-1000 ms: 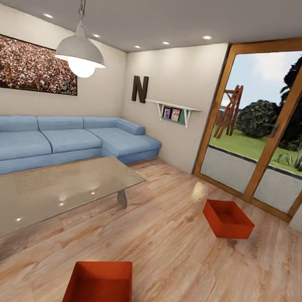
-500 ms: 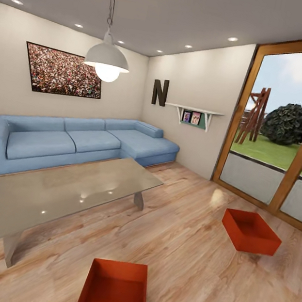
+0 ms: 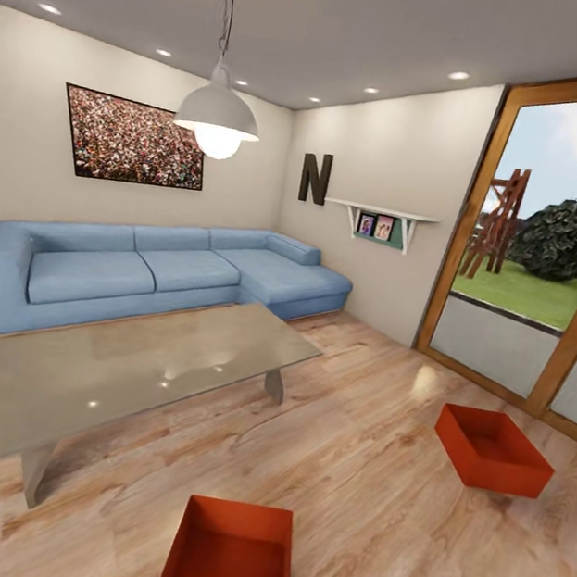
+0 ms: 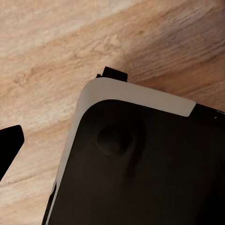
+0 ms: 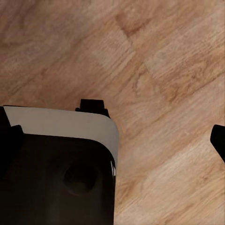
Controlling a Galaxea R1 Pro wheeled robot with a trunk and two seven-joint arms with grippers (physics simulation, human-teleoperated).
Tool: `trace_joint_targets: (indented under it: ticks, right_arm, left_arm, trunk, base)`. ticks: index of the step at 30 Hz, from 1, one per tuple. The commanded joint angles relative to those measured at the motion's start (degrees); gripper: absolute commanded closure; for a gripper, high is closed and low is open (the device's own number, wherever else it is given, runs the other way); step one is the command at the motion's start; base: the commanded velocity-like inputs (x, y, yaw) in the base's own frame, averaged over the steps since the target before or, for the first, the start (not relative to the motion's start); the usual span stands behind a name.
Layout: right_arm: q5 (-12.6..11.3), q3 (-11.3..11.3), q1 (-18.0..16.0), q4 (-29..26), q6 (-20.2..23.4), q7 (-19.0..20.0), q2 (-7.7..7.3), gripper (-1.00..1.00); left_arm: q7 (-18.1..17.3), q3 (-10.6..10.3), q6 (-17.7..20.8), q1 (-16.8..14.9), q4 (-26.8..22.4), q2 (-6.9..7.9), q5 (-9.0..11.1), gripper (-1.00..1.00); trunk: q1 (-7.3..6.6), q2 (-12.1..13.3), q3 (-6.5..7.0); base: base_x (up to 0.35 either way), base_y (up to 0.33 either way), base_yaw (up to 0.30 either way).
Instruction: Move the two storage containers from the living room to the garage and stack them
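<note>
nearest in the head view, 1 red-orange storage container (image 3: 232,556) sits on the light wood plank floor (image 3: 363,517), its near end cut off by the picture's lower edge. just to its left stands the glass coffee table (image 3: 125,365), whose far leg shows below the top's right edge. the 2nd storage container (image 3: 493,450) rests on the planks further off to the right, well apart from the 1st and near the wood-framed glass door (image 3: 558,249), whose right part is cut off.

behind the table runs the blue sectional sofa (image 3: 160,272). on the far wall hangs a dark letter "n" (image 3: 314,177), the only writing that can be read; the small pictures on the white shelf (image 3: 382,217) are too small to make out, and the framed picture (image 3: 135,139) is a speckled blur.

both wrist views look down on plank floor past a dark, white-edged part of the robot; whether either gripper's fingers stand wide or narrow cannot be told.
</note>
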Motion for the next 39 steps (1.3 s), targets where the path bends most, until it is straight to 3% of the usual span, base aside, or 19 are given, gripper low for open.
trace_joint_targets:
  ticks: [1,18,28,39]
  right_arm:
    - [-0.3,0.4,-0.1,0.2,-0.3,-0.1,0.0,-1.0]
    - [-0.4,0.5,-0.1,0.2,-0.3,-0.1,-0.06,-1.0]
    - [-0.4,0.5,-0.1,0.2,-0.2,-0.1,-0.07,-1.0]
    - [-0.4,0.5,-0.1,0.2,-0.2,-0.1,-0.07,-1.0]
  left_arm:
    - [0.0,0.0,0.2,0.0,-0.2,0.0,0.6,-1.0]
    - [0.0,0.0,0.2,0.0,-0.2,-0.01,0.6,-1.0]
    - [0.1,0.0,0.2,0.0,-0.2,-0.08,0.5,-1.0]
    - [0.1,0.0,0.2,0.0,-0.2,-0.09,0.6,-1.0]
  trunk:
    - [0.01,0.0,-0.05]
    - [0.01,0.0,-0.05]
    - [0.01,0.0,-0.05]
    - [0.01,0.0,-0.05]
  base:
    - [0.099,0.259,0.0]
    - [0.104,0.257,0.0]
    - [0.006,0.005,0.0]
    - [0.0,-0.23,0.0]
